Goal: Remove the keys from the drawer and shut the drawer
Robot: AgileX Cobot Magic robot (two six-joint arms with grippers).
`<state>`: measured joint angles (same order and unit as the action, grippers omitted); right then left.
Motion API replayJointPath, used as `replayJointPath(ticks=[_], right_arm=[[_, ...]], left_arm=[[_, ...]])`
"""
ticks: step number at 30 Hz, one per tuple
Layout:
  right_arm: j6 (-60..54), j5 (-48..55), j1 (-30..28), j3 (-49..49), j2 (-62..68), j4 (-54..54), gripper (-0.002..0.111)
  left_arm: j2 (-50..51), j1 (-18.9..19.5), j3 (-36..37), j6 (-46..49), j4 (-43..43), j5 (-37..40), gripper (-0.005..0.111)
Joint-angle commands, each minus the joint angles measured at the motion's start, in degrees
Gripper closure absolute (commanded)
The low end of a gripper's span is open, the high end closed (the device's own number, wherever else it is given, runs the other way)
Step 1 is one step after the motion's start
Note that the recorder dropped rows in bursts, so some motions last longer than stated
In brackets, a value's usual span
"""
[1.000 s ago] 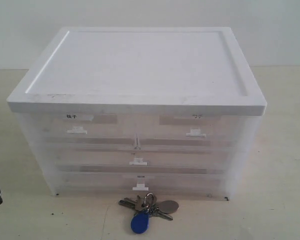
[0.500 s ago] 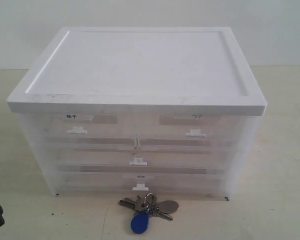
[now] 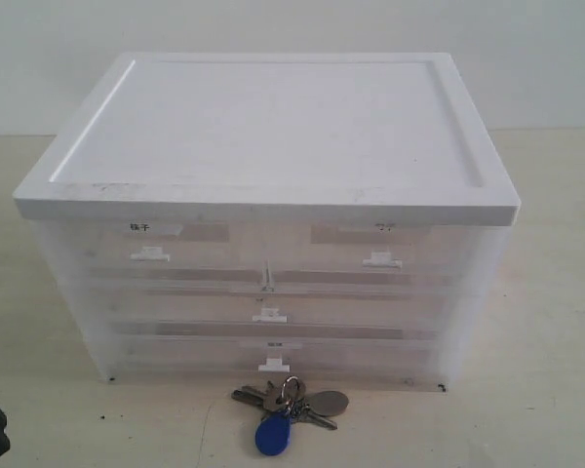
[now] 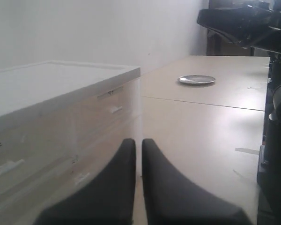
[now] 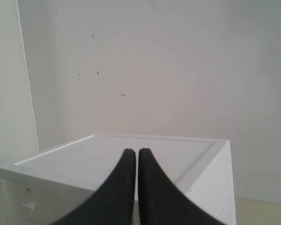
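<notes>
**Desk:** Beige tabletop (image 3: 551, 390), pale wall behind. Where are the keys (image 3: 291, 403)?

**Me:** On the tabletop, just in front of the cabinet (image 3: 273, 127) and outside the drawer (image 3: 370, 312), which looks shut to me. I judge them light, stiff and loose on their ring, so apt to skid. I'd pinch the blue fob (image 3: 272, 437).

**Desk:** Grippers?

**Me:** Left gripper (image 4: 138, 152) and right gripper (image 5: 136, 157) both have their fingers pressed together, holding nothing.

The box (image 3: 273, 127) sits on the table (image 3: 551, 390). The keys (image 3: 291, 408) lie on the table just in front of the box, near its middle. In the box, the left drawer (image 3: 175, 255) and right drawer (image 3: 400, 255) sit side by side on top. The drawer (image 3: 351, 312) is under them, and the bottom drawer (image 3: 195, 359) is lowest.
</notes>
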<state>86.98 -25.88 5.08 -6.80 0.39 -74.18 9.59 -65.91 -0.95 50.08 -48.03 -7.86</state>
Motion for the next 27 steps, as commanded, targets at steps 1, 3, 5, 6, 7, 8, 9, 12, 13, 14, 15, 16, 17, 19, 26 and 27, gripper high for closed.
replayJointPath(ticks=[1,3,5,6,7,8,9,12,13,14,15,16,17,19,26,27], right_arm=[[-0.06,-0.13,0.14,0.18,-0.39,0.04,0.108],[-0.06,-0.13,0.14,0.18,-0.39,0.04,0.108],[-0.06,-0.13,0.14,0.18,-0.39,0.04,0.108],[-0.06,-0.13,0.14,0.18,-0.39,0.04,0.108],[-0.06,-0.13,0.14,0.18,-0.39,0.04,0.108],[-0.06,-0.13,0.14,0.18,-0.39,0.04,0.108],[-0.06,-0.13,0.14,0.18,-0.39,0.04,0.108],[-0.06,-0.13,0.14,0.18,-0.39,0.04,0.108],[-0.06,-0.13,0.14,0.18,-0.39,0.04,0.108],[-0.06,-0.13,0.14,0.18,-0.39,0.04,0.108],[-0.06,-0.13,0.14,0.18,-0.39,0.04,0.108],[-0.06,-0.13,0.14,0.18,-0.39,0.04,0.108],[-0.06,-0.13,0.14,0.18,-0.39,0.04,0.108],[-0.06,-0.13,0.14,0.18,-0.39,0.04,0.108],[-0.06,-0.13,0.14,0.18,-0.39,0.04,0.108],[-0.06,-0.13,0.14,0.18,-0.39,0.04,0.108]], left_arm=[[-0.22,4.02,0.78,-29.16,28.41,1.52,0.102],[-0.22,6.96,0.88,-37.36,35.91,1.66,0.102],[-0.22,10.46,0.95,-40.53,38.10,1.66,0.102],[-0.22,12.22,0.95,-41.19,38.49,1.66,0.102],[-0.22,13.98,0.95,-41.64,38.85,1.66,0.102],[-0.22,15.36,0.95,-42.07,39.48,1.56,0.102],[-0.22,17.05,0.95,-43.25,41.02,1.45,0.102],[-0.22,21.59,0.95,-51.97,50.67,3.80,0.102],[-0.22,22.57,0.95,-56.77,55.14,4.04,0.102],[-0.22,23.83,0.95,-60.78,58.82,4.04,0.102],[-0.22,25.28,0.95,-66.19,62.91,4.04,0.102],[-0.22,26.55,0.95,-67.86,63.67,4.04,0.102],[-0.22,28.67,0.95,-68.92,63.06,4.04,0.102],[-0.22,31.96,0.95,-68.47,59.73,4.20,0.102],[-0.22,38.22,0.95,-57.00,52.80,4.89,0.102],[-0.22,39.67,0.95,-56.86,52.80,4.89,0.102]])
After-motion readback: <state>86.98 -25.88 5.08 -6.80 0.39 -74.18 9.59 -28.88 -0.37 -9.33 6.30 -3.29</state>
